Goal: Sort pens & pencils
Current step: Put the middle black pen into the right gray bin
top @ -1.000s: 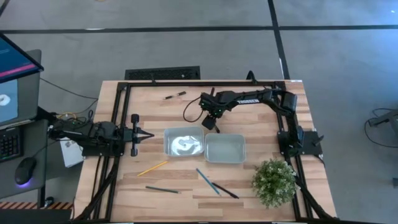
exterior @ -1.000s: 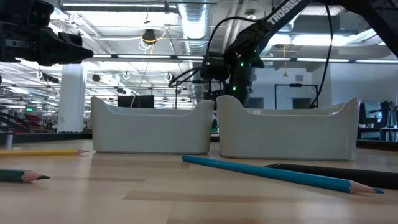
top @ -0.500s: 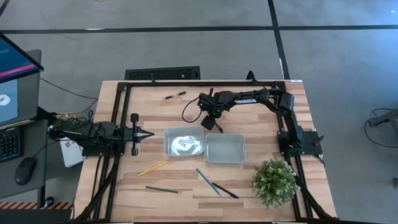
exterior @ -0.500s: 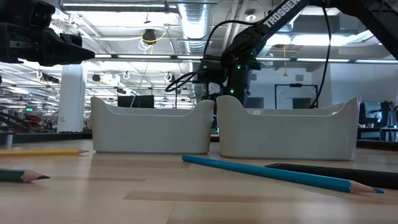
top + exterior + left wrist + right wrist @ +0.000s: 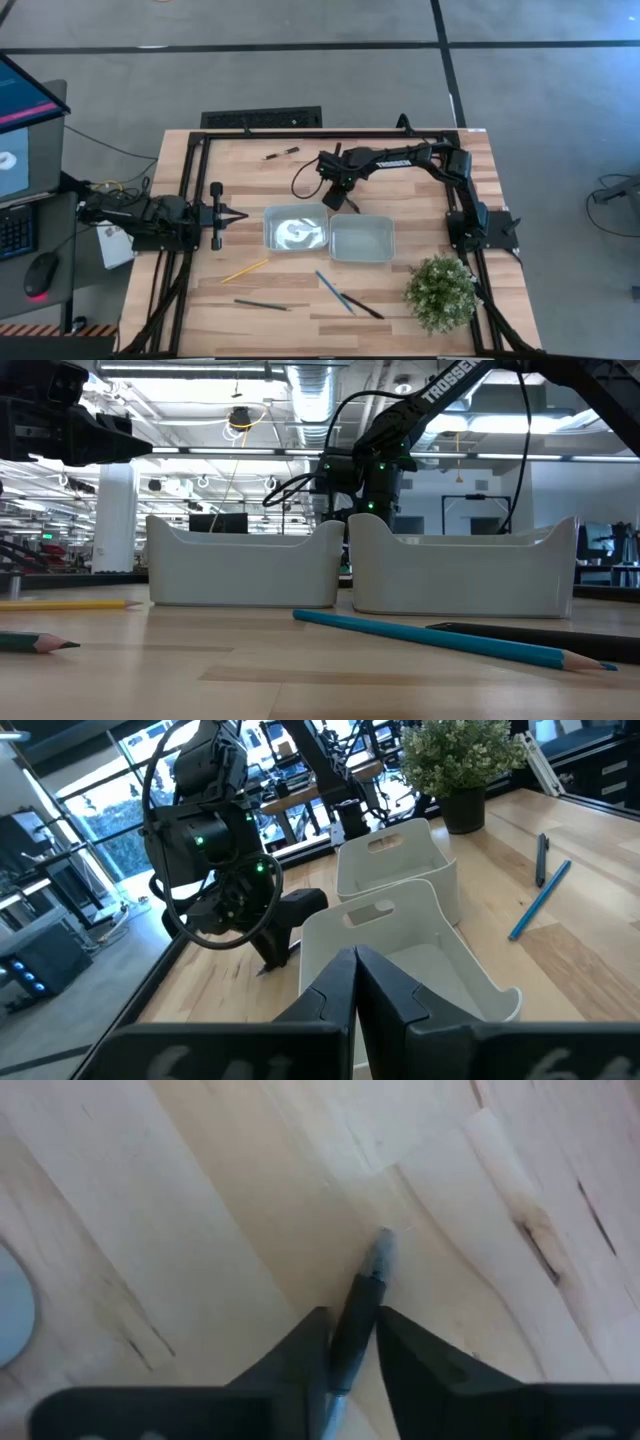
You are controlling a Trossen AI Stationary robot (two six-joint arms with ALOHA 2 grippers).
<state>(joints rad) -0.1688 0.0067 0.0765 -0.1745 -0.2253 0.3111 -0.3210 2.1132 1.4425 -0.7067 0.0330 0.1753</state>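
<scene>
My right gripper (image 5: 337, 200) stands just beyond the two white bins (image 5: 297, 230) (image 5: 362, 238), closing on a black pen (image 5: 358, 1305) with a paler tip (image 5: 382, 1252). Another black pen (image 5: 282, 153) lies near the far edge. On the near side of the bins lie a yellow pencil (image 5: 245, 269), a grey-green pencil (image 5: 262, 305), a blue pencil (image 5: 333, 291) and a black pen (image 5: 362, 305). My left gripper (image 5: 235, 215) waits shut at the table's left, touching nothing. My right gripper is closing its two fingers on the black pen's barrel (image 5: 362, 1292), a little behind the paler tip. The fingers come from above, pointing down, one on each long side of the pen. The pen's tip rests on the wooden table.
A potted plant (image 5: 440, 292) stands at the near right corner. A black frame (image 5: 190, 200) runs around the table's edges. A loop of cable (image 5: 303, 180) hangs beside the right arm's wrist. Bare wood lies between the bins and the far pen.
My right gripper has dipped a little while closing, staying just beyond the bins. The left arm, the bins, the pencils and the other pens have kept still.
</scene>
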